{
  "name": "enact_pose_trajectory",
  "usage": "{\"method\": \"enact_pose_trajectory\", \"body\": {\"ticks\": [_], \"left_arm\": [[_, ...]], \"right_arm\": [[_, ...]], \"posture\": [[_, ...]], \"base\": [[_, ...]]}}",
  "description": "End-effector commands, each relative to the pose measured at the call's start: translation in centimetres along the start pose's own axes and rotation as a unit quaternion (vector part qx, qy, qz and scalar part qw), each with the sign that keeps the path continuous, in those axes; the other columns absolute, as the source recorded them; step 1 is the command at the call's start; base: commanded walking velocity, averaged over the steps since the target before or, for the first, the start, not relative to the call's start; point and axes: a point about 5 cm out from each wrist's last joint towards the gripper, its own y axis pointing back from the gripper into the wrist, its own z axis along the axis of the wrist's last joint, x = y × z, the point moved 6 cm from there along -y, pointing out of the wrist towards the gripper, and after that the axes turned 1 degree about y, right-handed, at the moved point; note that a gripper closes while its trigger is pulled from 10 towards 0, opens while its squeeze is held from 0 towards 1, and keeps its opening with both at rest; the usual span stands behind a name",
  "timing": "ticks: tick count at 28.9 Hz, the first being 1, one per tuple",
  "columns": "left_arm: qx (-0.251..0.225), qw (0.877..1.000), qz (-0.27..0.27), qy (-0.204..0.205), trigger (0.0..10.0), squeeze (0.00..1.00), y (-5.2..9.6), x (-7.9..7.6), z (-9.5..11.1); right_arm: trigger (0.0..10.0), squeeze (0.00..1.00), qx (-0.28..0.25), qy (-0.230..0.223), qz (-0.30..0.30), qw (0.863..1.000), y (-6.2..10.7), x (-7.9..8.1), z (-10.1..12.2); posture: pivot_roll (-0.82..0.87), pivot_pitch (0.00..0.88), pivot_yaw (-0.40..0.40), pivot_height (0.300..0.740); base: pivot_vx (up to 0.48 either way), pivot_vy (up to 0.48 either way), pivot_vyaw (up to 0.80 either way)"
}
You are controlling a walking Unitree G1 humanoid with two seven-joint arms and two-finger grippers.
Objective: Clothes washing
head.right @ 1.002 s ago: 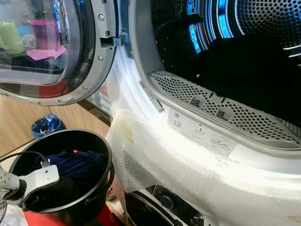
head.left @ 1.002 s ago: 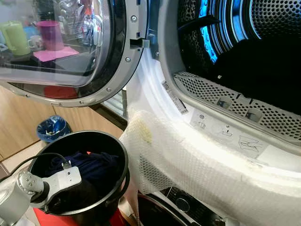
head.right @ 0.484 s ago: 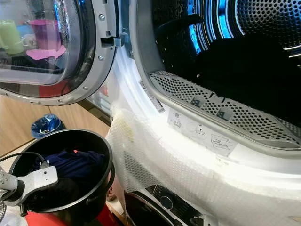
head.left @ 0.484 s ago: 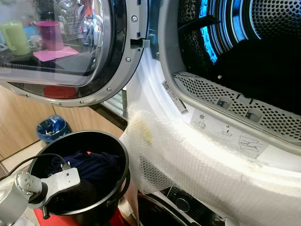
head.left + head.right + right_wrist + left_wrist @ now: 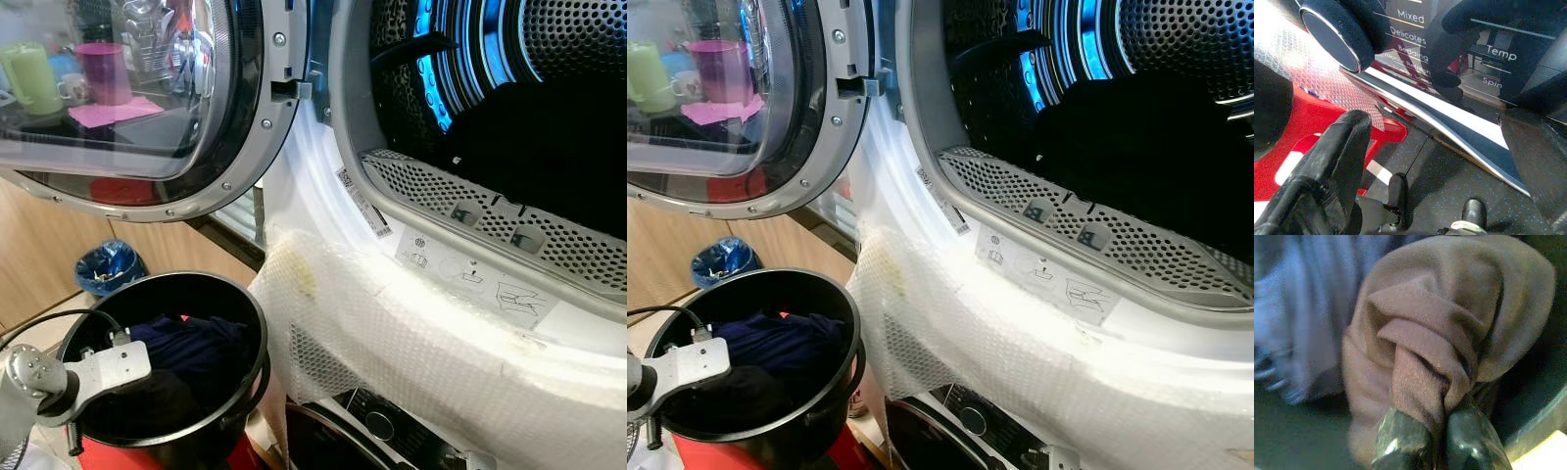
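- Black plastic forms the round bucket (image 5: 240, 338) that is seen at 7 o'clock in the left eye view, standing on something red below the open dryer door (image 5: 147, 108).
- Dark navy clothes (image 5: 191, 348) are piled inside the bucket, and the left arm's white wrist block (image 5: 108, 367) is reached in over the rim at its 8 o'clock side.
- In the left wrist view, the left gripper (image 5: 1437, 443) is seen clenched on a fold of brownish cloth (image 5: 1449, 328), which is bunched up just beyond the two fingertips; blue-grey fabric (image 5: 1308, 308) lies beside it.
- Bubble wrap (image 5: 411, 343) is draped over the white front of the upper machine, under the drum opening (image 5: 509, 108), where blue light is reflected off the perforated metal.
- A small sticker strip (image 5: 362, 204) and a row of pictograms (image 5: 470, 276) are fixed beneath the lint grille; their print is too small to be read.
- In the right wrist view, the right gripper (image 5: 1425, 127) is seen released, with fingers spread, near a control panel (image 5: 1449, 49) on which "Mixed", "Delicates", "Temp" and "Spin" can be read beside a black dial (image 5: 1334, 32).
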Motion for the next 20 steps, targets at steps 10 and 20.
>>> {"method": "enact_pose_trajectory", "body": {"ticks": [10, 20], "left_arm": [[-0.238, 0.969, 0.01, -0.06, 0.0, 0.0, 6.4, 2.8, 12.0], [-0.422, 0.878, -0.188, -0.128, 0.0, 0.0, 6.5, -4.6, 22.8]], "right_arm": [[10.0, 0.0, -0.011, -0.001, -0.005, 1.0, -0.3, 0.0, 0.9], [10.0, 0.0, -0.014, -0.002, -0.007, 1.0, -0.4, 0.0, 1.0]], "posture": [[0.38, 0.051, -0.077, 0.74], [0.36, 0.044, -0.066, 0.74]], "base": [[0.0, 0.0, 0.0], [0.0, 0.0, 0.0]]}}
